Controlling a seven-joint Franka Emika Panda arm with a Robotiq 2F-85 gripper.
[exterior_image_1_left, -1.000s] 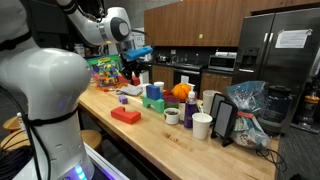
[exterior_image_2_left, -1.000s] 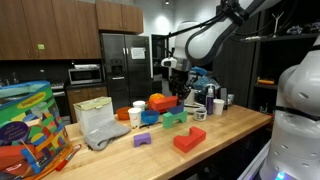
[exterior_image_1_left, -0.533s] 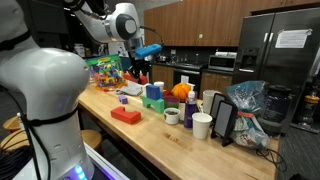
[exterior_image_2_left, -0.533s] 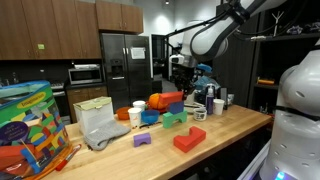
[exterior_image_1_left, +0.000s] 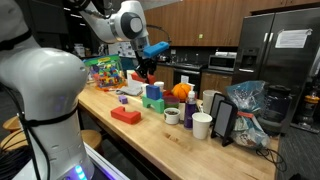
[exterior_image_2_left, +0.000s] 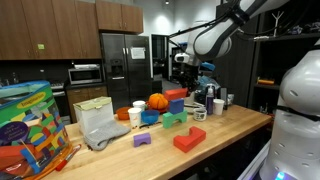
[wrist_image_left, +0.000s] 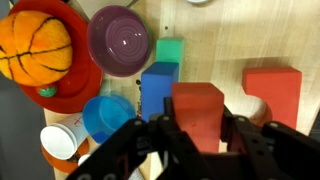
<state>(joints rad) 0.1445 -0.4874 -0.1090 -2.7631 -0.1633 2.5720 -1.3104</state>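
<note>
My gripper (wrist_image_left: 197, 140) is shut on a red block (wrist_image_left: 197, 112), a finger on each side, held in the air above the table. In an exterior view the red block (exterior_image_2_left: 176, 95) hangs under the gripper (exterior_image_2_left: 180, 84), just right of the basketball (exterior_image_2_left: 157, 101). Straight below in the wrist view lie a blue block (wrist_image_left: 159, 85) and a green block (wrist_image_left: 170, 50), with another red block (wrist_image_left: 272, 95) to the right. The gripper (exterior_image_1_left: 146, 73) hovers over the blue and green blocks (exterior_image_1_left: 153, 97).
A purple bowl (wrist_image_left: 120, 40), basketball (wrist_image_left: 35, 45) on a red dish, blue bowl (wrist_image_left: 105, 118) and white cup (wrist_image_left: 60, 142) sit left of the blocks. Elsewhere: a red block (exterior_image_1_left: 126, 116), cups (exterior_image_1_left: 202, 125), a plastic bag (exterior_image_1_left: 245, 110), a colourful box (exterior_image_2_left: 25, 125).
The gripper has carried the red block sideways along the table, away from the colourful box end. The basketball behind it still shows. The jaws stayed shut.
</note>
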